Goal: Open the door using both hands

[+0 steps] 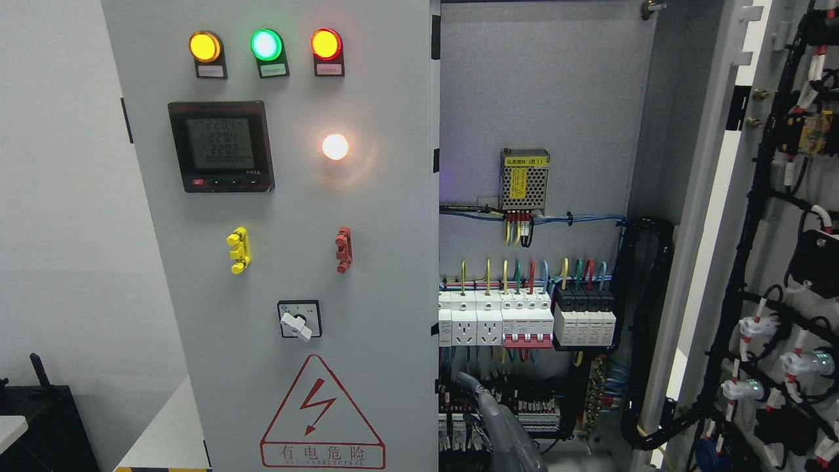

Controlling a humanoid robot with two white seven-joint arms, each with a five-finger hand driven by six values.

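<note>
Head view: grey electrical cabinet fills most of the frame, set against a plain pale wall [59,196] at left. Lower left corner shows a dark box-like object [46,426] and the edge of a white surface [12,429], both cut off by the frame. Left door [275,249] of the cabinet is shut and faces the camera; it carries three lit indicator lamps [265,44] along the top (amber, green, red-orange), a digital meter [221,145] with faint digits, a glowing white lamp [335,147], a yellow handle [238,250], a red handle [343,250], a rotary selector switch [299,320] and a red lightning warning triangle [321,412] near the bottom edge. Right door [780,262] stands swung open at far right, inner face toward the camera, strung with black cable looms and white connectors. Between the doors the interior is exposed: a perforated metal power supply [525,181] with a yellow label at centre, a row of circuit breakers [524,318] with coloured wires entering from above, terminal blocks lower down. One robot hand [508,432] shows at bottom centre as a pale, blurred, translucent-looking shape rising in front of the lower terminals; which arm it belongs to cannot be told, and whether it is open or closed, or holding anything, cannot be told. Bottom of the cabinet and outer edge of the right door are cropped.
</note>
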